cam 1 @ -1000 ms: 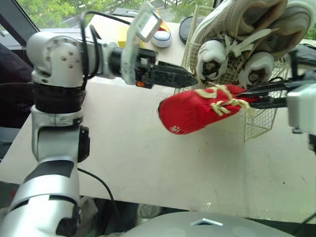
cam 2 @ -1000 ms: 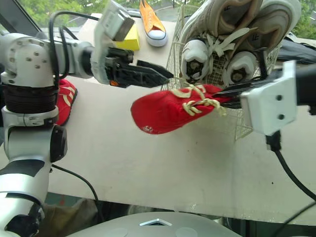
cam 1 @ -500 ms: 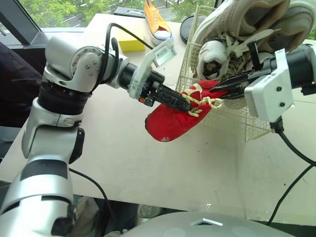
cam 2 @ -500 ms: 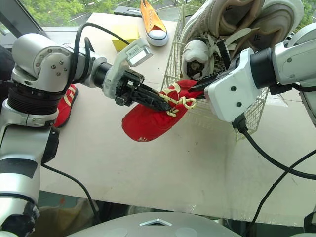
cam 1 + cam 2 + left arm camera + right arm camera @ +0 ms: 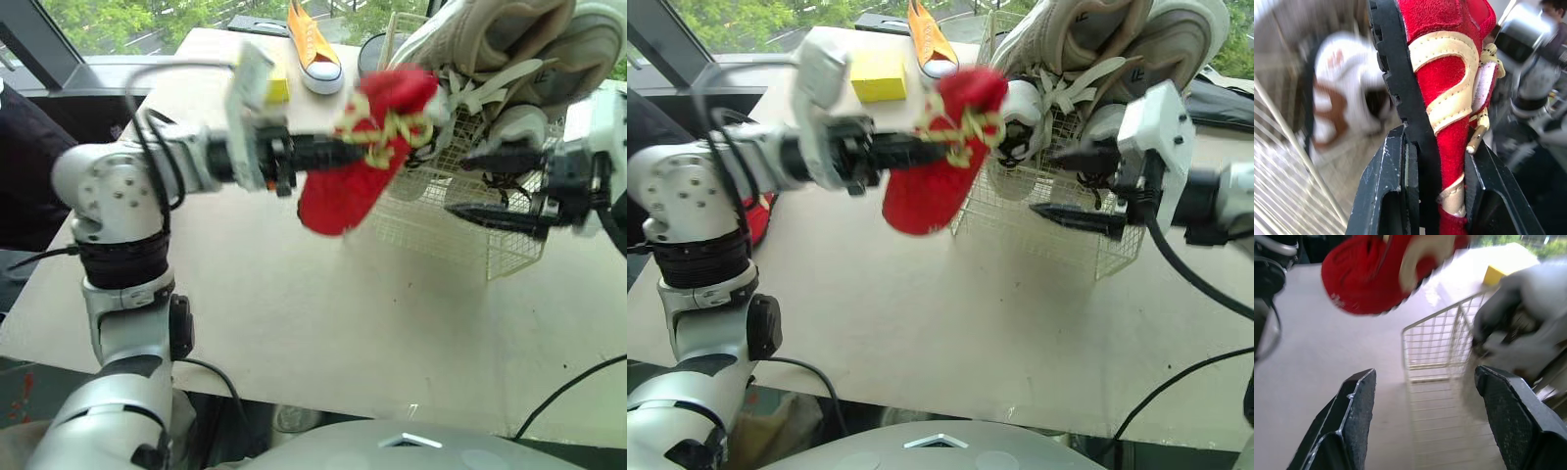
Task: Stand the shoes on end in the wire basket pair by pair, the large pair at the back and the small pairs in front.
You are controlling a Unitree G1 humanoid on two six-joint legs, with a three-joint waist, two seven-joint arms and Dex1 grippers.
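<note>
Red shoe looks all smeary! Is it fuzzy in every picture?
Left eye view: the red suede shoe with cream laces is smeared. Left wrist view: it is crisp, while the white shoe behind it is fuzzy. Right wrist view: it is a red smear.

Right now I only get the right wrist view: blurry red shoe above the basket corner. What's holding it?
Observer: The left hand is shut on the red shoe, clamped across sole and upper.
Operator: Is it in the basket?
Observer: No. It hangs in the air, toe tilted down, by the wire basket's left side.
Operator: Where's its mate?
Observer: A second red shoe lies near the left edge of the table.
</note>
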